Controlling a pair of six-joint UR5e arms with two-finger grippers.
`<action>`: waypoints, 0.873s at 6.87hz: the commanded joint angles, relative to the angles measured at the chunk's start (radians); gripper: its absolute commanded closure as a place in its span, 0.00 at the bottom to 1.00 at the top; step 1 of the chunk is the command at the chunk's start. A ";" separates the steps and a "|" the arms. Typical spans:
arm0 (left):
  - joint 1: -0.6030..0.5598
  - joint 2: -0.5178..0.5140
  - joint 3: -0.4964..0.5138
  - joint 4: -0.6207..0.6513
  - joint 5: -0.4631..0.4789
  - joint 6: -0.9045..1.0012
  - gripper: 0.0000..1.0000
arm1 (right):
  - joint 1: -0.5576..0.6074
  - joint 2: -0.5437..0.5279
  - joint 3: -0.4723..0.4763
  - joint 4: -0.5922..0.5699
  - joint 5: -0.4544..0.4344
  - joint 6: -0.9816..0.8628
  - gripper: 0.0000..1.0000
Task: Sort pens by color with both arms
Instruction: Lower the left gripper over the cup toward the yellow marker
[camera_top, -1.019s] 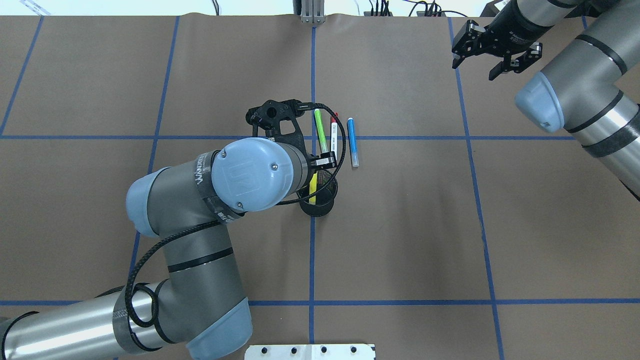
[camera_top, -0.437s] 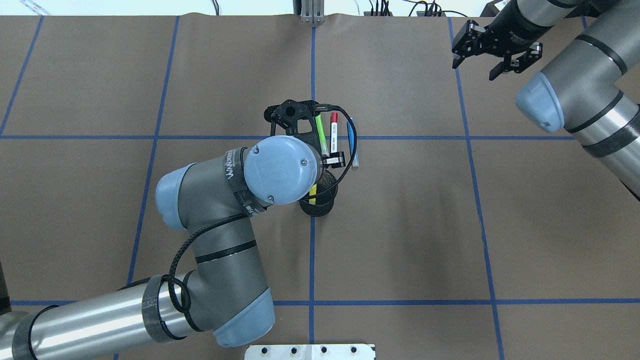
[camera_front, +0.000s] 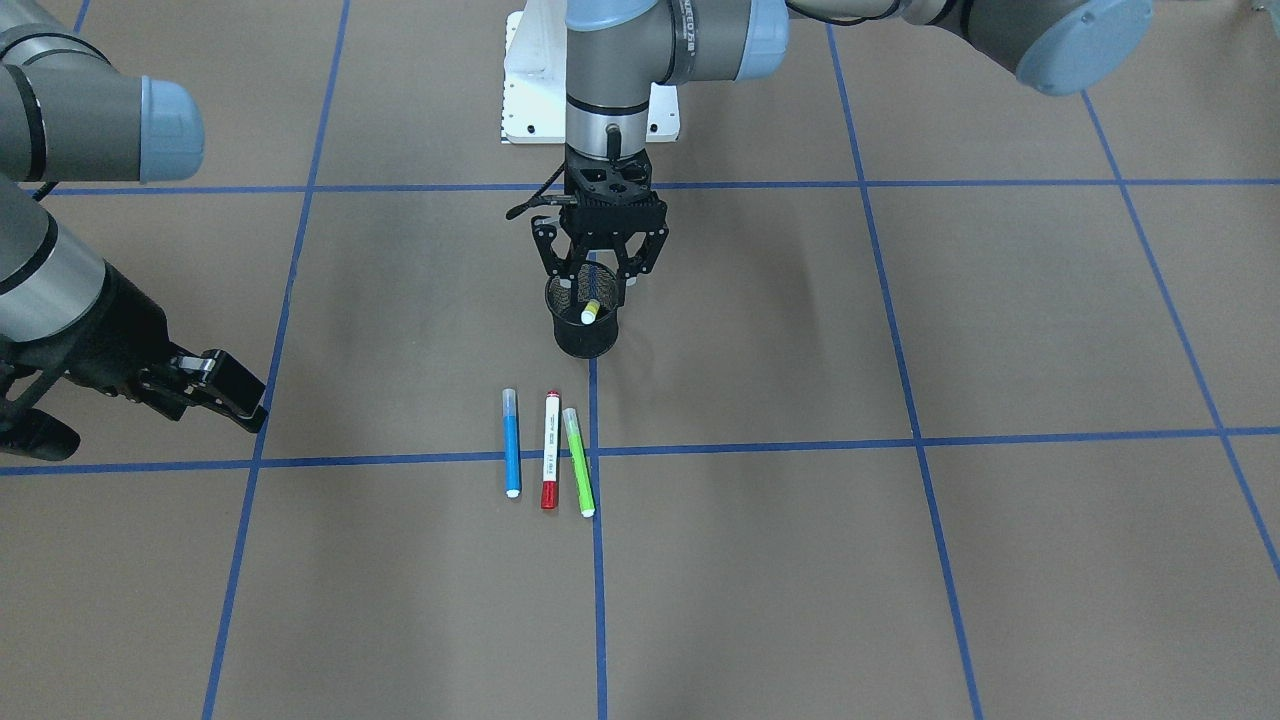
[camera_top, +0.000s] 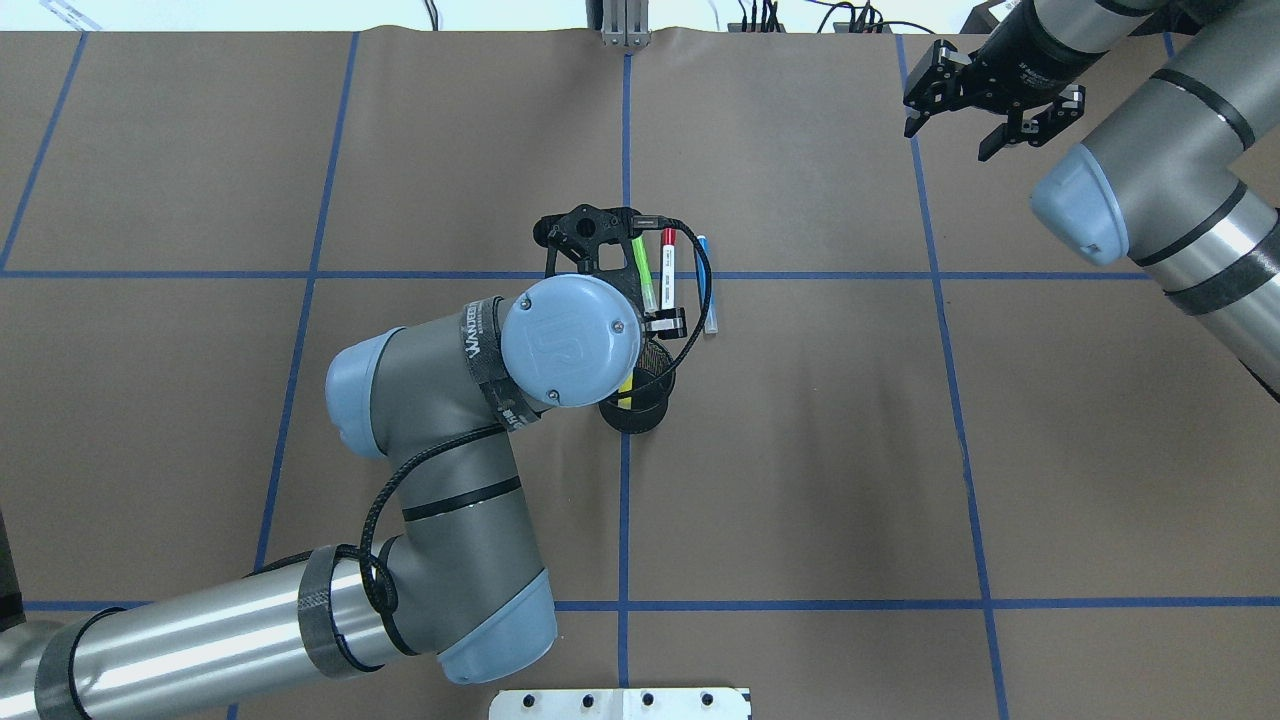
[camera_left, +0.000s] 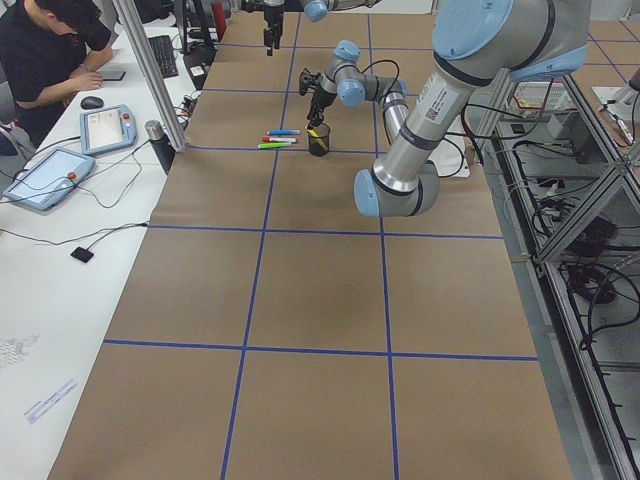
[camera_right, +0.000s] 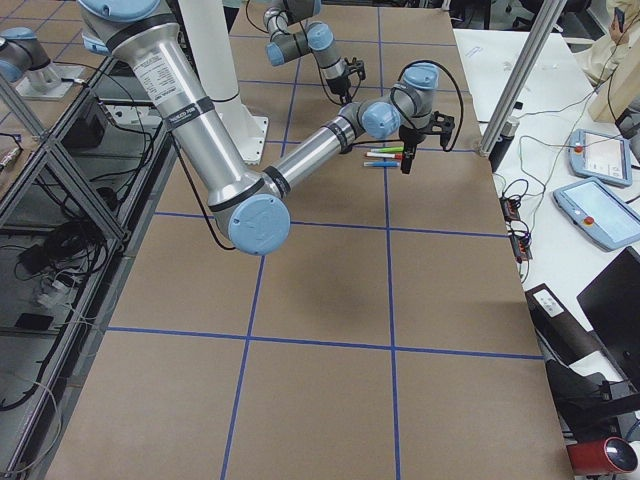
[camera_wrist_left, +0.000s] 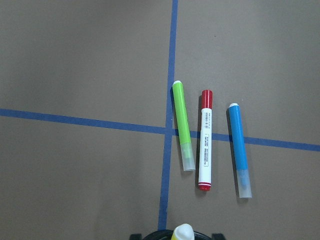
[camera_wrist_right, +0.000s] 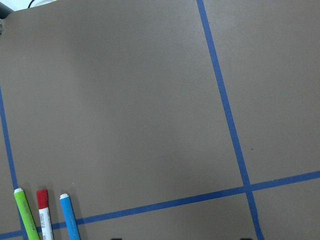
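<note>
Three pens lie side by side on the brown table: a blue pen (camera_front: 511, 443), a white-barrelled pen with red ends (camera_front: 550, 450) and a green pen (camera_front: 578, 462). The left wrist view shows the same green pen (camera_wrist_left: 182, 125), red-ended pen (camera_wrist_left: 205, 140) and blue pen (camera_wrist_left: 238, 150). A yellow pen (camera_front: 590, 311) stands tilted inside the black mesh cup (camera_front: 585, 340). My left gripper (camera_front: 597, 288) hangs open directly over the cup's mouth, fingers either side of the yellow pen's cap without closing on it. My right gripper (camera_top: 950, 135) is open and empty at the far right.
Blue tape lines (camera_top: 625, 500) split the table into squares. The white pedestal (camera_front: 525, 90) stands at the robot's side of the table. In the exterior left view a person (camera_left: 50, 60) sits at a side bench with tablets (camera_left: 40, 175).
My left arm has shifted slightly rightward in the overhead view, lowering its gripper a little over the mesh cup. The pens and the right arm have stayed put.
</note>
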 joint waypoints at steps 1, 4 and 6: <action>0.001 -0.018 0.023 -0.006 0.005 0.002 0.44 | 0.000 0.000 0.000 0.000 0.002 -0.001 0.16; 0.001 -0.038 0.054 -0.006 0.014 0.040 0.44 | 0.002 0.000 0.009 0.000 0.008 -0.001 0.16; 0.001 -0.041 0.078 -0.010 0.026 0.047 0.45 | 0.000 -0.003 0.017 0.000 0.009 -0.001 0.16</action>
